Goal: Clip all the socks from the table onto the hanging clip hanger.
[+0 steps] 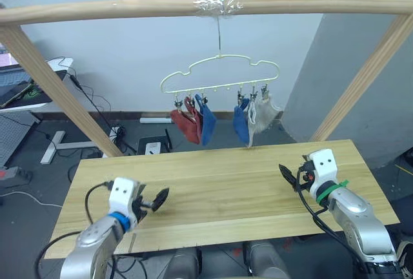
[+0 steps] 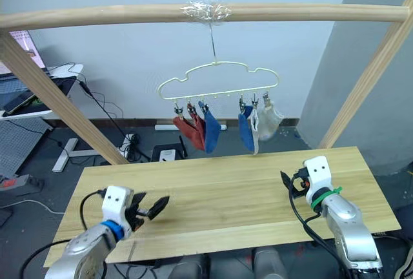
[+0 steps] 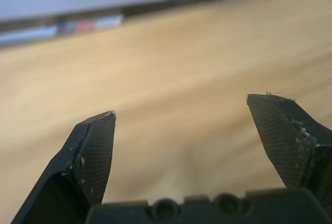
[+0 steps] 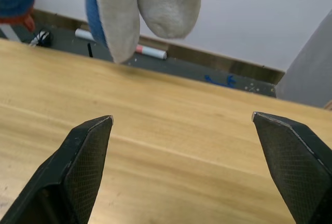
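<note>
Both end effectors, left (image 1: 157, 199) and right (image 1: 288, 177), gape wide and empty, low over the bench (image 1: 219, 182). Socks (image 1: 200, 119) hang on the clip hanger (image 1: 219, 75), above and beyond both. Risk: a raised arm snagging a sock loose.

Light wood plank table (image 1: 219, 182), surface bare.

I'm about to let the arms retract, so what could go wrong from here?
The six socks hang bunched in two clusters on the clip hanger, so a weak clip may drop one. The hanger hangs from one hook, so a bump could swing it. Both the left gripper and the right gripper hover open just over the table.
</note>
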Robot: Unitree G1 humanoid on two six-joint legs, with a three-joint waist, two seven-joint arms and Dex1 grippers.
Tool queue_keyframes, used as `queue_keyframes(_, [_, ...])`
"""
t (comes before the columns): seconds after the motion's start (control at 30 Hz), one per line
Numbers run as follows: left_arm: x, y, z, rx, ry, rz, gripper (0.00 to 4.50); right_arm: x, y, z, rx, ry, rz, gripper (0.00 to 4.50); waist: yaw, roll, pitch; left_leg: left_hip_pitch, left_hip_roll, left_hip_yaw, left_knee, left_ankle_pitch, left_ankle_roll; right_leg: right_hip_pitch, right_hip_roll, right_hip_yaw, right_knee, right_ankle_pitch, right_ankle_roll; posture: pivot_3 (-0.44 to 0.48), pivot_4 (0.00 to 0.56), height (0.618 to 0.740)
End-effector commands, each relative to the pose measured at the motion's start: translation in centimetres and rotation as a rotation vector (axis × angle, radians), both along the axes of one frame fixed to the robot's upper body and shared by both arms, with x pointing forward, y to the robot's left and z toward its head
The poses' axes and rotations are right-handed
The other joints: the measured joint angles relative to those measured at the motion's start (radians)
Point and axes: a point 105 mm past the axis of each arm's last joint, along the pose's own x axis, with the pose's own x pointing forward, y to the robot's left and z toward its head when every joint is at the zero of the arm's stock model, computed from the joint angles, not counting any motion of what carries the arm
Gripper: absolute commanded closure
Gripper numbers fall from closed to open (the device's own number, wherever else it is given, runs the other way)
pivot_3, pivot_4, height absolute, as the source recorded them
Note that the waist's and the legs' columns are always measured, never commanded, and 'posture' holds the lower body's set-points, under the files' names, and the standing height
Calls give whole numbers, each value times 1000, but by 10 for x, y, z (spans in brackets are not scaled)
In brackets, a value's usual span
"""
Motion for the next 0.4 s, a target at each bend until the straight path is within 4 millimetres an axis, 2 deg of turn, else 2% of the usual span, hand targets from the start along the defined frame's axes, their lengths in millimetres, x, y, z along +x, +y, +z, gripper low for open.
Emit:
queue_keyframes(0.03, [-3,11,-1,82,-15,23,11,-5,-2,-2,6,-5,-5,0,12,-2,-4,0,0,0,0,0,0,0,0,0,0,0,0,-8,91,740])
queue_keyframes(0.13, [-4,8,-5,80,-17,30,11,-6,-2,-7,-2,2,-10,0,22,-5,-11,0,0,0,0,0,0,0,0,-1,-1,0,-1,-8,77,740])
queue_keyframes(0.4, [18,8,-3,76,-36,3,11,3,-11,-1,-10,-23,-94,0,23,-5,-33,0,0,1,-1,0,0,1,-1,-2,0,0,0,-31,35,740])
